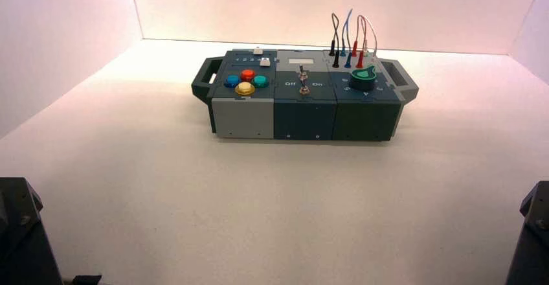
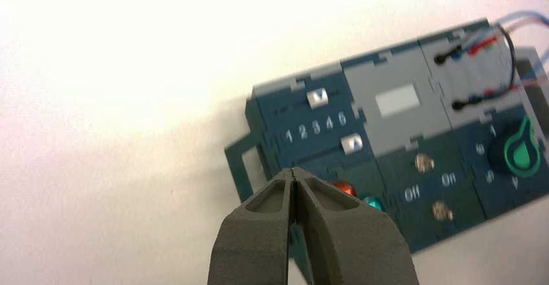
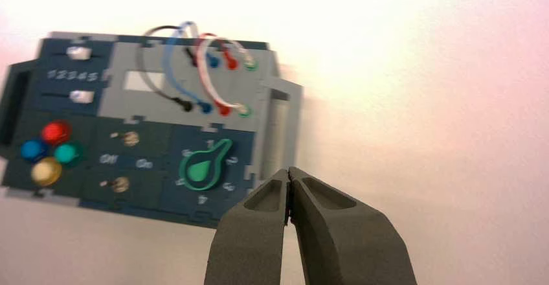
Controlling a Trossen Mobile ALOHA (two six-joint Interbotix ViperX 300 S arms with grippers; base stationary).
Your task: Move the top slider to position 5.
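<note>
We find the left pincer (image 2: 294, 175) nearest its wrist camera, its two grey matt fingers pressed together at the tips and holding nothing. It hangs above the left end of the box (image 1: 304, 113) and touches no part of it. The right pincer (image 3: 289, 173) is likewise pressed together and empty; it hangs off the box's right end, near the green knob (image 3: 204, 166) and clear of it.

Beyond the left pincer lie the boxier white slider knob (image 2: 351, 143), then the printed row of white digits, 1 to 5, on the dark teal panel, with position 5 (image 2: 342, 118) at the row's right end. Farthest on that panel sits the top slider (image 2: 317, 97), a small flat white rectangle in a dark slot. The slot's long axis runs parallel to the digit row, along the length of the box. We place the knob about level with digits 3 and 4, short of 5. It stands well apart from the left pincer, at the far left corner of the box.

The box is blocky plastic, teal and grey, with a handle at each end, and rests on a pale smooth surface (image 1: 162, 201). Looped wires (image 1: 353, 35) rise at its far right.
</note>
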